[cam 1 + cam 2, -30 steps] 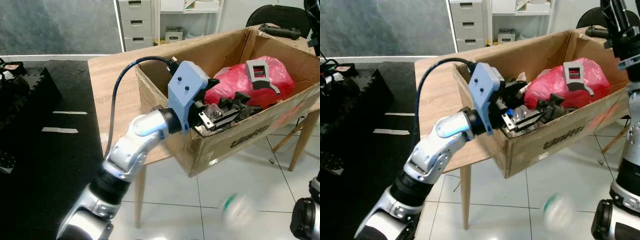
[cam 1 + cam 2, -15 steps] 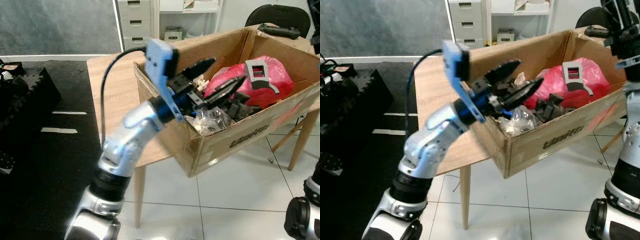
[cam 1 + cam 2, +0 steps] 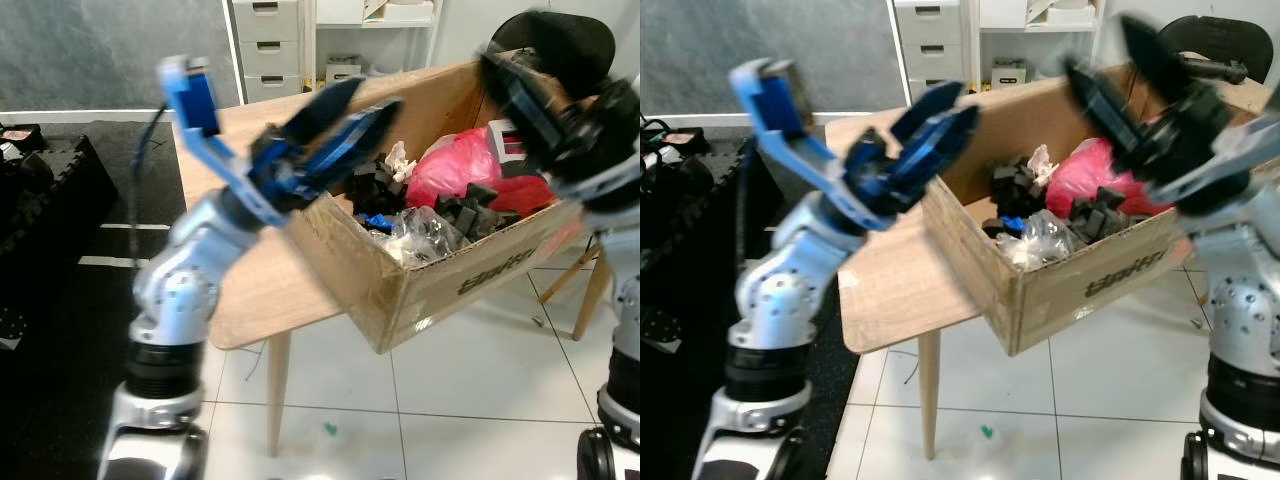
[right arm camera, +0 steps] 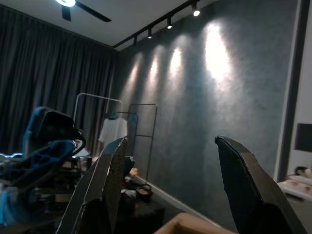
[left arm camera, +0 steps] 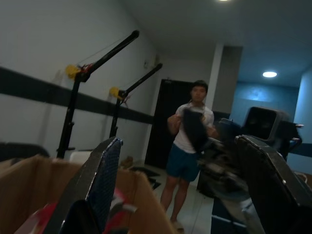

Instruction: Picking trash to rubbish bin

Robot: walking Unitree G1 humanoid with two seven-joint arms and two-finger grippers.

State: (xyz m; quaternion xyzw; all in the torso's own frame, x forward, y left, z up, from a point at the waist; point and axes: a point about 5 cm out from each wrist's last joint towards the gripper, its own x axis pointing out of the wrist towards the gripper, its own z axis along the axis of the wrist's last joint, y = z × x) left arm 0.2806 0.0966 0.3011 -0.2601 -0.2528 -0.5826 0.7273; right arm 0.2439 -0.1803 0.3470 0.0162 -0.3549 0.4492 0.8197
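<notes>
The rubbish bin is an open cardboard box (image 3: 440, 275) hanging over the edge of a wooden table (image 3: 250, 285). In it lie a red plastic bag (image 3: 455, 165), a crumpled clear plastic wrapper (image 3: 420, 235) and several black foam pieces (image 3: 1015, 185). My left gripper (image 3: 965, 100) is raised above the table beside the box's near corner, open, with nothing in it. My right gripper (image 3: 1100, 45) is blurred, held high over the box's far side, open and empty. In the wrist views both the left gripper (image 5: 179, 141) and the right gripper (image 4: 171, 141) have their fingers spread.
A small green scrap (image 3: 328, 430) lies on the white tiled floor under the table. A black mat (image 3: 60, 260) covers the floor on the left. Grey drawers (image 3: 265, 40) and a black chair (image 3: 575, 30) stand behind. A person (image 5: 190, 131) stands beyond the box.
My left gripper opened over the box, leaving the clear wrapper inside, then lifted out and swung up to the left. My right arm moved sideways into view over the box.
</notes>
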